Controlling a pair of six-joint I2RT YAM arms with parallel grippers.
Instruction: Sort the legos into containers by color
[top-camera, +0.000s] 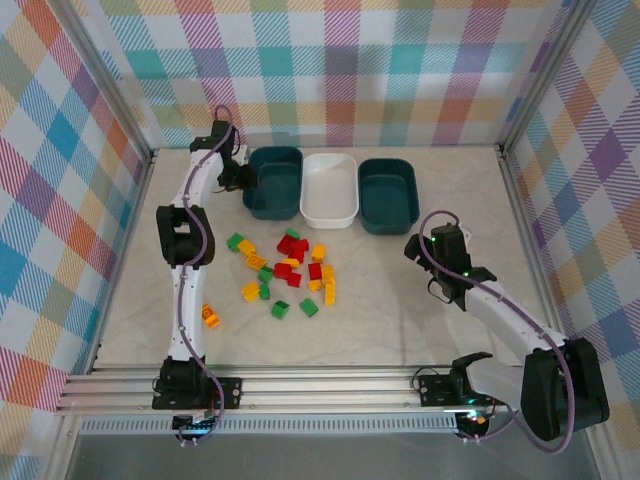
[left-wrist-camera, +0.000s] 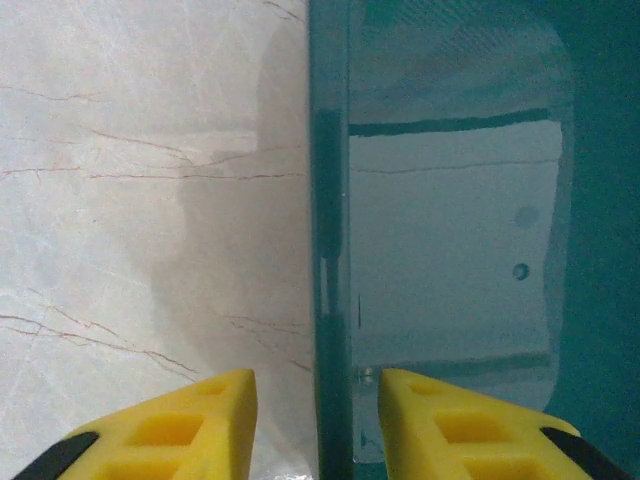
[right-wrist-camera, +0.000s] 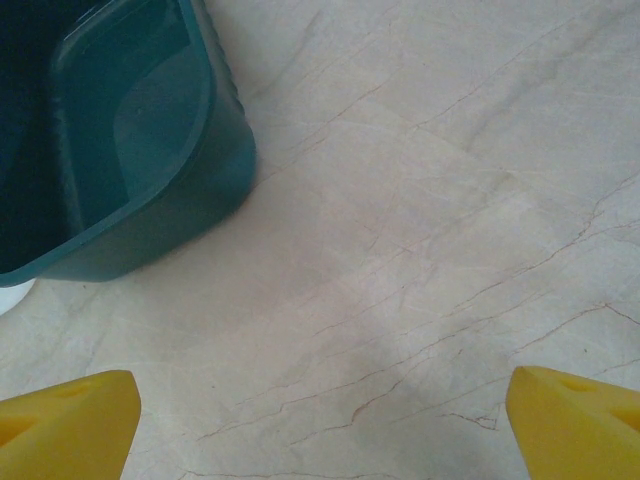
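Left pincer (left-wrist-camera: 316, 390) part-spread astride the wall of the left teal tub (left-wrist-camera: 330, 250), pinching nothing. Right pincer (right-wrist-camera: 320, 405) spread wide over the surface (right-wrist-camera: 420, 250) beside the right teal tub (right-wrist-camera: 120, 130). Legos (top-camera: 288, 265) heaped mid-surface, apart from both.

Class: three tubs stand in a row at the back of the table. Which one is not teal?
The middle tub, the only white one; the left tub and the right tub on either side of it are both dark teal.
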